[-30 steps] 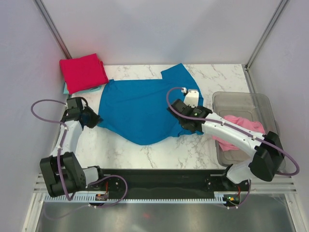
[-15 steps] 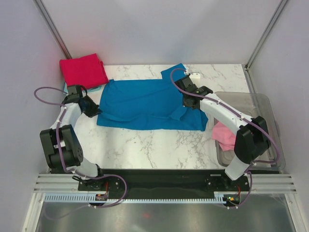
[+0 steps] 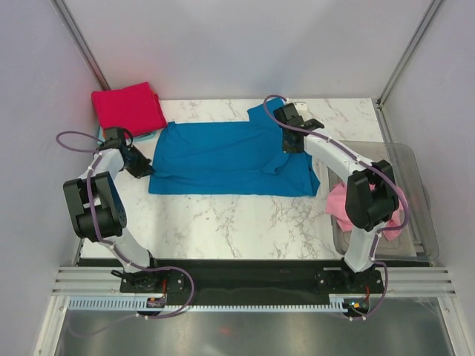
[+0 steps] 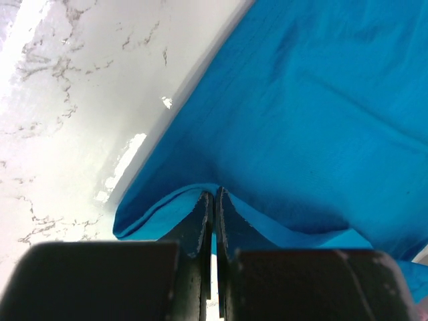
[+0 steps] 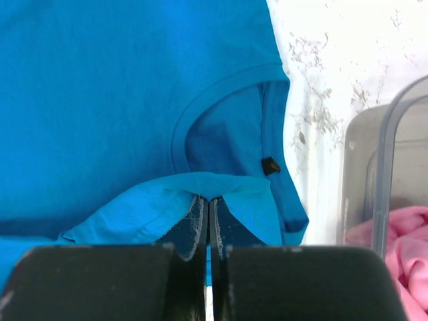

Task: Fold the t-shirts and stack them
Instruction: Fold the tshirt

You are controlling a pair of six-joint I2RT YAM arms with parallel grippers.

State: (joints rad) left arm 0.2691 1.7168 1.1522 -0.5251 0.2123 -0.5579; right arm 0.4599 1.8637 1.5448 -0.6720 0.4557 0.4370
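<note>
On white marble table, between pale walls, both jaws pinching blue t-shirt

The blue t-shirt is plain bright blue with no print; a small black tag sits inside its collar. The red t-shirt is solid crimson, and the teal t-shirt shows as a pale sliver at its edge. The pink t-shirt is plain pink. The tub is clear with a grey tint. The table is white marble with grey veins. The left arm and right arm are white with black joints and purple cables.
</note>
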